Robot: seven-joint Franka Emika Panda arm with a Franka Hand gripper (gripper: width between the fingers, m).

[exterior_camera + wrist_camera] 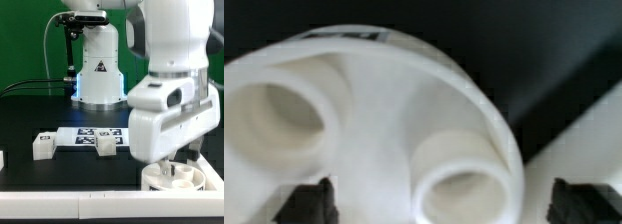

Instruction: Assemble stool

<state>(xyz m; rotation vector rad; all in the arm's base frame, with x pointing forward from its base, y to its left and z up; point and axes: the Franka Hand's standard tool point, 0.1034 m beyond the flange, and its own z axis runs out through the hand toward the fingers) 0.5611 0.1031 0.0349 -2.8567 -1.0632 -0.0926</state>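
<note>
The stool's round white seat [183,181] lies socket side up on the black table at the front, on the exterior view's right. In the wrist view the seat [384,110] fills the picture, with one socket [278,115] to the side and another [464,195] between my fingers. My gripper [172,166] hangs low, right over the seat. It is open [446,202], with the dark fingertips [306,203] wide apart and nothing held. Two white legs [41,145] [105,146] lie on the table to the exterior view's left of the seat.
The marker board [88,133] lies flat behind the two legs. Another white part [2,158] shows at the exterior view's left edge. The robot's white base [98,70] stands at the back. A white edge [589,135] lies beside the seat in the wrist view.
</note>
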